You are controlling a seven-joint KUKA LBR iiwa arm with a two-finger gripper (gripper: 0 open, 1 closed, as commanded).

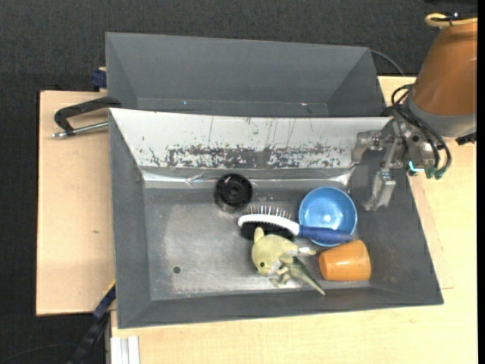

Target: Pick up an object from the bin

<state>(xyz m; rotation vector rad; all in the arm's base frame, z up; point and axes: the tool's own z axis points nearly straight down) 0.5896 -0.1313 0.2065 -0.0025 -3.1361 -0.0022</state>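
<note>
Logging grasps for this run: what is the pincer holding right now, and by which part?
Nothing. The pincer hangs bare near the right wall of the bin, just right of the blue bowl, not gripping it.

The grey metal bin (189, 256), dark-speckled on its back wall, holds a blue round bowl (327, 212), orange plastic cup (345, 263), black round cap (233, 190), black-and-white bristle brush (267, 223) and pale yellow plush toy (271, 254).

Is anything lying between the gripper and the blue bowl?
Nothing visible does. The gripper hangs just right of the blue bowl, with only bare bin between. The orange cup lies below the bowl in view, off that line.
</note>
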